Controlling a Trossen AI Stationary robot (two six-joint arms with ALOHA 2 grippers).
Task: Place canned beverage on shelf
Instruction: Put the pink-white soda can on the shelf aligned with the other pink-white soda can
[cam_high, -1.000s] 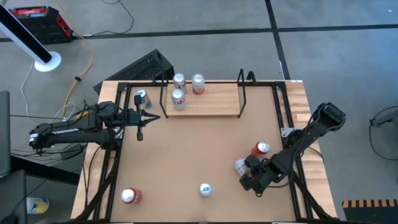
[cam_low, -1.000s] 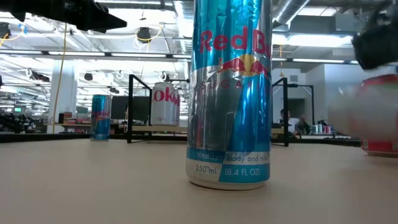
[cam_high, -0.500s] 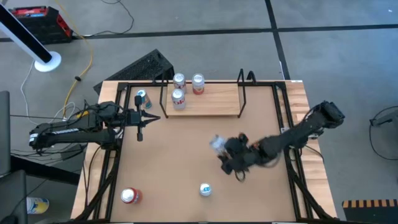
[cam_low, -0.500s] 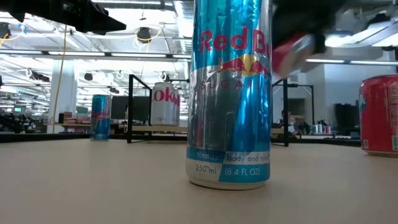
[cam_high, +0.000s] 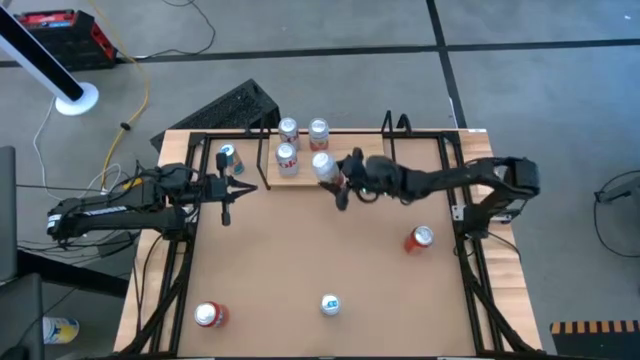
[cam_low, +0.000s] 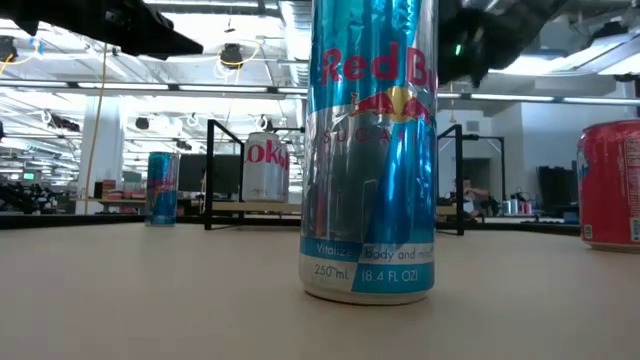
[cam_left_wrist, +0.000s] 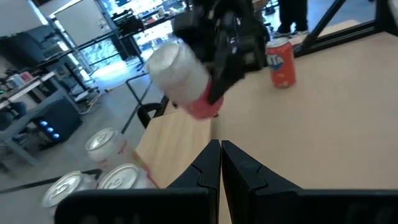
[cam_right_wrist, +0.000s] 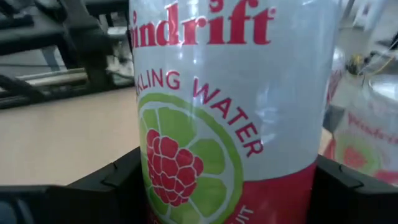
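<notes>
The right gripper (cam_high: 340, 176) reaches across the table to the near edge of the shelf (cam_high: 355, 165), and its jaws are closed on a white and red sparkling water can (cam_high: 324, 167). The right wrist view shows this can (cam_right_wrist: 230, 106) filling the space between the two dark fingers (cam_right_wrist: 112, 186), with a raspberry and lime picture on its label. In the left wrist view the held can (cam_left_wrist: 183, 81) is tilted, its white top toward the left side of the table and its red bottom at the gripper, so its long axis is not upright. It hangs above the shelf's near edge, just to the right of the cans that already stand there.

Three cans stand on the left part of the shelf: two at the far edge (cam_high: 288, 130) (cam_high: 318, 132) and one nearer (cam_high: 286, 157). The right part of the pale plank is bare. A black rod frame (cam_high: 390, 140) rises at the right end of the shelf.

Other cans stand on the brown tabletop (cam_high: 290, 260): a blue can (cam_high: 226, 156) to the left of the shelf, an orange can (cam_high: 420, 239) on the right, a red can (cam_high: 207, 315) at the near left, and a blue Red Bull can (cam_high: 330, 304) at the near middle, which fills the low view.

The left gripper (cam_high: 226, 190) waits at the left side of the table, near the blue can, with its fingers (cam_left_wrist: 208, 168) pressed together and nothing between them.
</notes>
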